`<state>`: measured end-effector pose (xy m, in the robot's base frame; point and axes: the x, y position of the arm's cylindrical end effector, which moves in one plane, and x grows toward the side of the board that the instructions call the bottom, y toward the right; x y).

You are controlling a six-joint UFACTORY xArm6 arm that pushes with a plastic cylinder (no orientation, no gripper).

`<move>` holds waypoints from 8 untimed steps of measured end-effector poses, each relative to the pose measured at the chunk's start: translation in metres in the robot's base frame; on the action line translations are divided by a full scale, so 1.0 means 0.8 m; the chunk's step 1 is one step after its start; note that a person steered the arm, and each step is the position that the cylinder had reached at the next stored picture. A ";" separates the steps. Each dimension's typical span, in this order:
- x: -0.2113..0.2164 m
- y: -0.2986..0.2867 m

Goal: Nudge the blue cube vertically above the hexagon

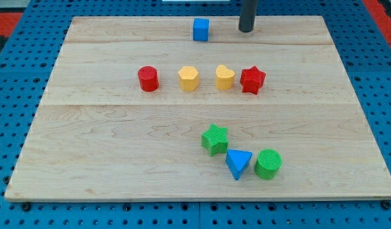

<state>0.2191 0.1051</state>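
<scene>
The blue cube point(201, 30) sits near the top edge of the wooden board, a little left of centre. The yellow hexagon point(189, 79) lies in the middle row, below the cube and slightly to its left. My tip point(246, 29) is at the board's top edge, to the right of the blue cube with a clear gap between them. It touches no block.
In the hexagon's row lie a red cylinder point(148, 79), a yellow heart point(224, 77) and a red star point(252, 80). Lower right of centre lie a green star point(215, 139), a blue triangle point(238, 163) and a green cylinder point(268, 164). The wooden board point(106, 146) rests on a blue pegboard.
</scene>
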 end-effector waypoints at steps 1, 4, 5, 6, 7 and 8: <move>-0.007 -0.048; -0.007 -0.097; -0.007 -0.103; -0.007 -0.114; -0.007 -0.116; -0.007 -0.118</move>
<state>0.2138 0.0105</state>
